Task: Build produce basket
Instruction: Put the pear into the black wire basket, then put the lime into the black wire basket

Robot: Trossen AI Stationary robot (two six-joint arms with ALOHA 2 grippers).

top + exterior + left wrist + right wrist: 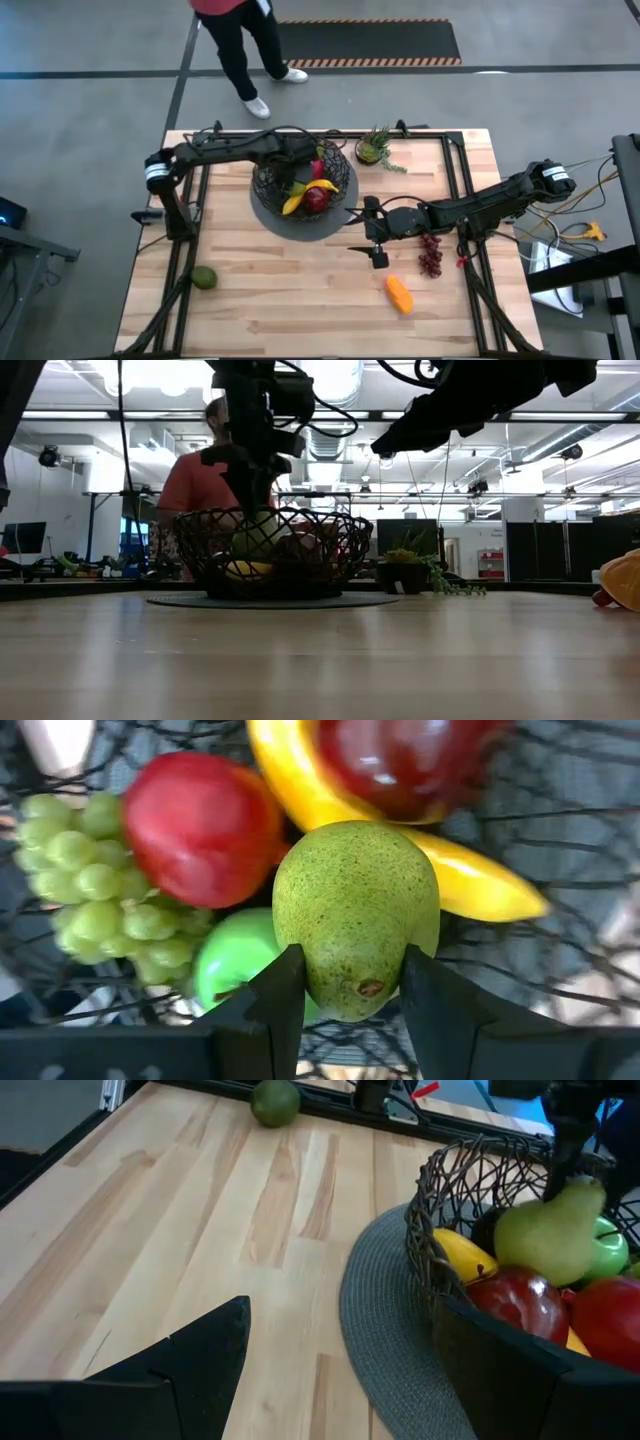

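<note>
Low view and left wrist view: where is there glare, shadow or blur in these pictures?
Low view: bright ceiling lights behind turn the basket and arms into dark silhouettes. Left wrist view: the green pear between the left gripper fingers is sharp; the banana and mesh are blurred, and the red apple shows a soft highlight.

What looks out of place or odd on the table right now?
Nothing spilled or damaged. The lime, orange piece and purple grapes lie loose on the table, outside the basket.
</note>
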